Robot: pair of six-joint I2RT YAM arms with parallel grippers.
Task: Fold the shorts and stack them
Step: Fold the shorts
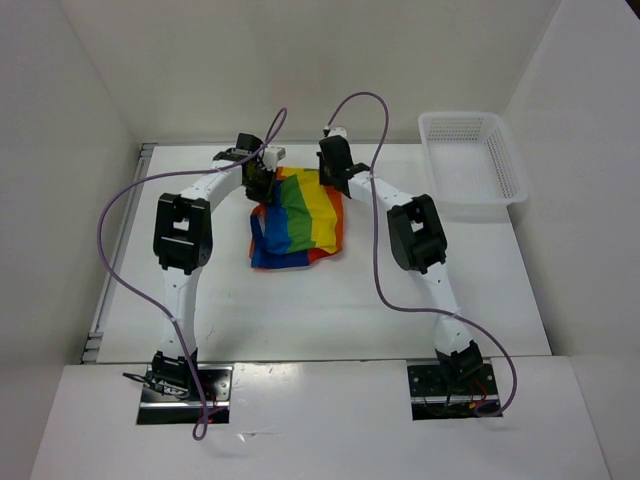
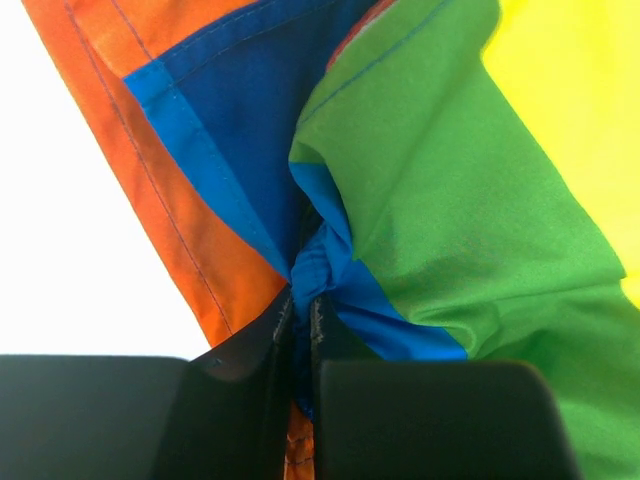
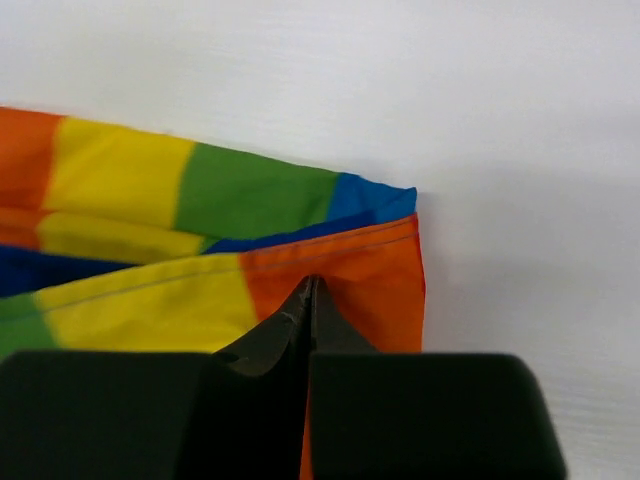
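Observation:
The rainbow-striped shorts (image 1: 297, 220) lie bunched on the white table at centre back. My left gripper (image 1: 257, 178) is at their far left edge, shut on a pinch of blue fabric (image 2: 318, 262) beside the green and orange stripes. My right gripper (image 1: 335, 170) is at their far right corner, shut on the orange hem (image 3: 360, 275); yellow, green and blue stripes (image 3: 250, 190) run off to the left there. Both grippers sit low over the cloth.
A white plastic mesh basket (image 1: 471, 158) stands at the back right of the table. White walls close in the left, back and right sides. Purple cables loop above both arms.

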